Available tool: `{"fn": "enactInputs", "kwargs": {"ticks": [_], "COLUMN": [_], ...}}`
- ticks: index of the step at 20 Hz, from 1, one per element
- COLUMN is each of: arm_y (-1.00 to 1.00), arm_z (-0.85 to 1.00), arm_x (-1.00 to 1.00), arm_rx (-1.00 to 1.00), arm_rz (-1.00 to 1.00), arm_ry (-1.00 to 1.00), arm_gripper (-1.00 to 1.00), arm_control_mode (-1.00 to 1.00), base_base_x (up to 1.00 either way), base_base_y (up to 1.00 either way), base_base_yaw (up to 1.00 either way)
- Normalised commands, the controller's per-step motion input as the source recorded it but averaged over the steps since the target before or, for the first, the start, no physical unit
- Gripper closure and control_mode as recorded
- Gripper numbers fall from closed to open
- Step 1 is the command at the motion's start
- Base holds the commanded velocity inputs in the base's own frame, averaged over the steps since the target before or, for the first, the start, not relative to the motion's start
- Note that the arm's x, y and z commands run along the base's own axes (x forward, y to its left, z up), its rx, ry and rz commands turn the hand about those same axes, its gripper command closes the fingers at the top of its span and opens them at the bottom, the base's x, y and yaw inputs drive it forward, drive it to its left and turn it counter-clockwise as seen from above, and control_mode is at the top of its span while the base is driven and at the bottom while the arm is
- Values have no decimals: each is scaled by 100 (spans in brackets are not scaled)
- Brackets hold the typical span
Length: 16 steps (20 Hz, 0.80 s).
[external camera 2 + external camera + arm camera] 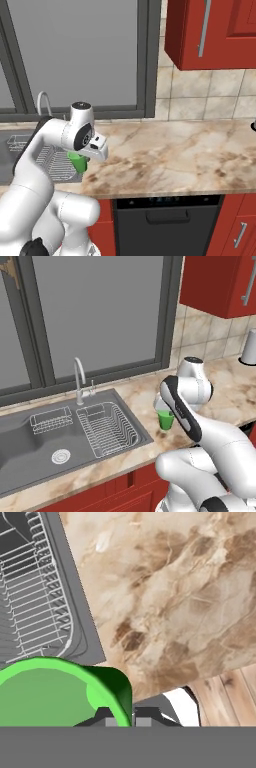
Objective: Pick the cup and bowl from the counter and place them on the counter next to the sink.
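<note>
The counter (125, 398) is a tan marble-patterned stone top over red cabinets (235, 230), running along the wall beneath a large grey window (95, 311). A red wall cabinet (215, 32) hangs above its right stretch.

The sink (20, 431), a grey steel double basin, is set into the counter on the left. It has a round drain (60, 456) in the left basin, a wire rack (106, 428) in the right basin, a smaller wire rack (51, 421) at the back, and a curved chrome tap (78, 378) behind.

A dark appliance front (167, 220) sits under the counter in the right base view. A pale grey cylindrical item (249, 347) stands on the counter far to the right, well apart from the arm.

The gripper (121, 719) is closed on the rim of the cup (165, 419), one fingertip either side of the wall, as seen in the hand view. The green cup is upright, just beside the sink's right edge, over the counter strip. Whether its base touches the counter cannot be determined.
</note>
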Motion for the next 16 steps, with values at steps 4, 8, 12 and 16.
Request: {"fn": "enactInputs", "kwargs": {"ticks": [4, 8, 12, 16], "arm_y": [0, 0, 0, 0], "arm_z": [0, -6, -30, -48], "arm_x": [71, 57, 37, 6], "arm_rx": [0, 0, 0, 0], "arm_rz": [0, 0, 0, 0], "arm_ry": [7, 7, 1, 1], "arm_gripper": [100, 100, 100, 100], "arm_control_mode": [-100, -100, -100, -100], "base_base_x": [0, 0, 0, 0], "base_base_y": [0, 0, 0, 0], "base_base_yaw": [0, 0, 0, 0]}}
